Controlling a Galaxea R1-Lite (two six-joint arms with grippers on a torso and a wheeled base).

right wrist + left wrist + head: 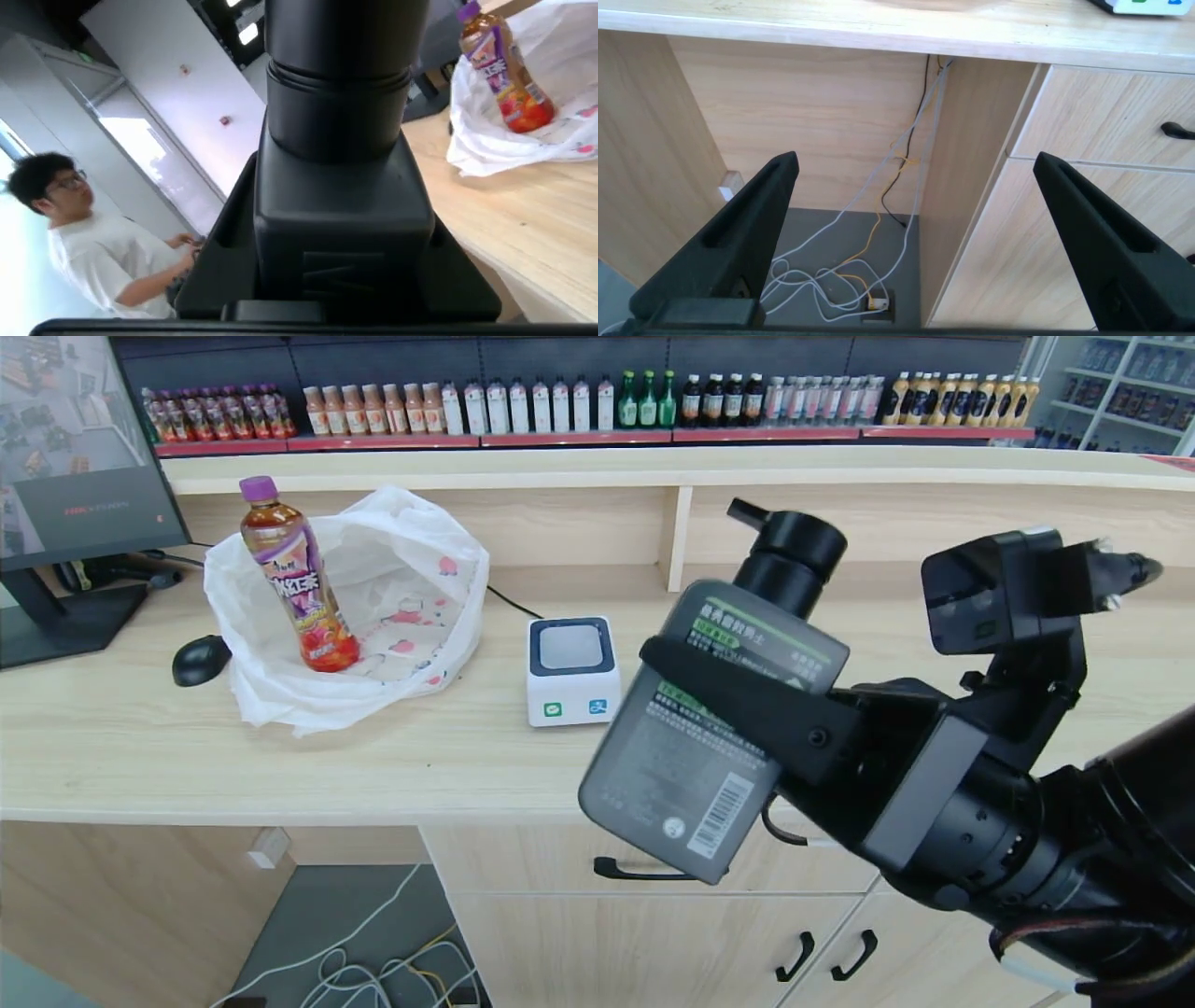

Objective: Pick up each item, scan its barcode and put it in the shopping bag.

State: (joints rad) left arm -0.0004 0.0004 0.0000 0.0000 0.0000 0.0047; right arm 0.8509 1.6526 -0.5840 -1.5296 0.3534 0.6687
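Note:
My right gripper point(695, 695) is shut on a dark grey pump bottle point(677, 775) with a black pump cap point(794, 555). It holds the bottle tilted in the air over the counter's front edge, to the right of the scanner, with the barcode label point(721, 814) at the low end facing me. The white scanner box point(572, 670) sits on the counter. Left of it lies the white shopping bag point(411, 537), with a purple-capped tea bottle point(299, 579) standing in it. The pump bottle point(341, 187) looms close in the right wrist view, the bag point(551, 121) beyond it. My left gripper point(915, 233) hangs open in front of the counter.
The wooden counter point(140, 747) carries a black mouse point(201, 660) and a monitor point(75, 476) at the far left. A raised shelf point(672, 476) runs along the back. Drawers with black handles point(794, 957) and loose cables point(850, 271) lie below the counter.

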